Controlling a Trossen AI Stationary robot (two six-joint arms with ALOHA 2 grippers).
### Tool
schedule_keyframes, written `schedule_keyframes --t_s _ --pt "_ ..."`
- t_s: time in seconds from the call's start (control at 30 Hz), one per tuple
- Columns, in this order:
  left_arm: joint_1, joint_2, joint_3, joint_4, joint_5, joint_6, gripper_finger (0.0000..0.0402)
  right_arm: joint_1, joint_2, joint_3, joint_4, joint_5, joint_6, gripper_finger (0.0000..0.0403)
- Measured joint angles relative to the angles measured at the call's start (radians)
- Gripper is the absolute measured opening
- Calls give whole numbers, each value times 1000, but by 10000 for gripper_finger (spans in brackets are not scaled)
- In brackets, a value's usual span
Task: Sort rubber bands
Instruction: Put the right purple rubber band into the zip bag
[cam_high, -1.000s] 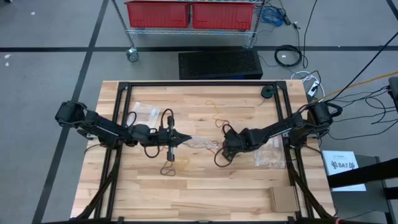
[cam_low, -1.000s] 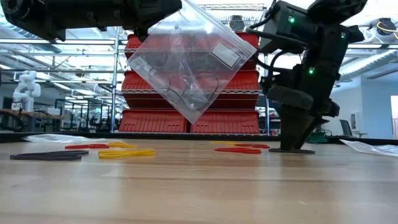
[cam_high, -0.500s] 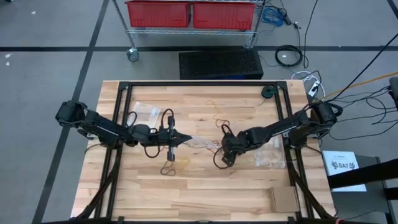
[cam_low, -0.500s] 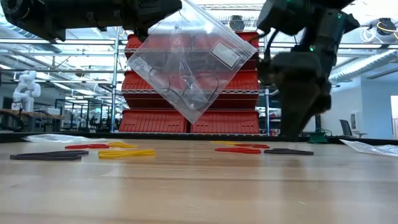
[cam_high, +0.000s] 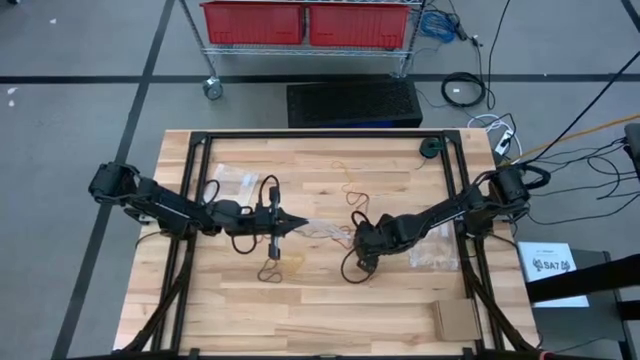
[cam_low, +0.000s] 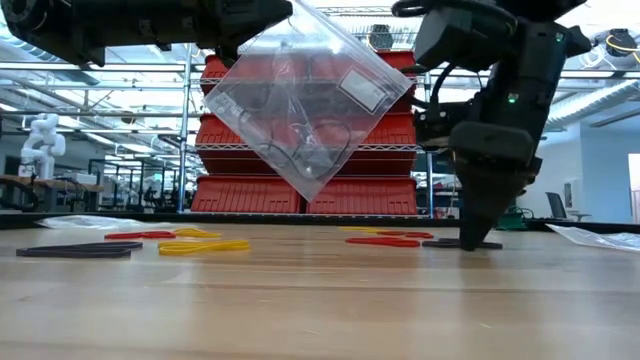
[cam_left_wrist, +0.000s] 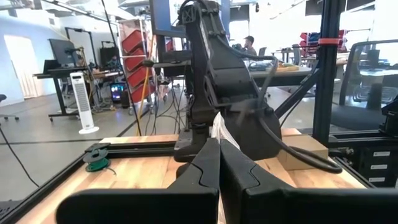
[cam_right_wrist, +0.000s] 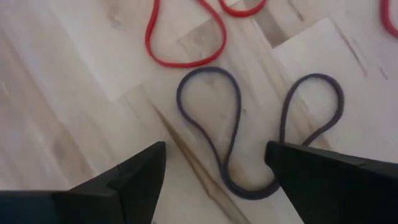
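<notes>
My left gripper is shut on a clear plastic bag that holds a few dark bands and hangs above the table's middle. My right gripper points down, open, just right of the bag. In its wrist view a dark rubber band, bent into two loops, lies flat on the wood between the fingers, with a red band beyond it. More bands lie flat on the table: red, yellow and black. My left gripper pinches the bag's edge between its two fingers, coming level from the table's left. The bag is lifted clear and hangs tilted below the fingers. My right gripper's fingertips are down at table height by the dark band; whether they touch it I cannot tell.
Two more clear bags lie flat, one far left and one right. A cardboard piece sits at the near right corner and a green roll at the far right. Black frame rails border the table.
My right gripper has moved a little toward the table's near edge, rising off the dark band midway and coming down again beside it. The left gripper and the bag have kept still.
</notes>
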Motion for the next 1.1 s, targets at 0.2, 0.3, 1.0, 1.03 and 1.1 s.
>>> schedule_keyframes --t_s 0.2,0.3,1.0,1.03,1.1 --pt "0 0 0 -1 0 0 0 -6 0 -4 -14 47 3 217" --pt "0 0 0 -2 0 0 0 -19 0 -4 -29 55 15 179" --pt "0 0 0 -1 0 -1 0 -55 -39 -11 -79 92 -98 8" --pt "0 0 0 -1 0 -1 0 -55 -40 -11 -80 91 -99 8" --pt "0 0 0 -1 0 -1 0 -54 -43 -9 -82 83 -99 5"
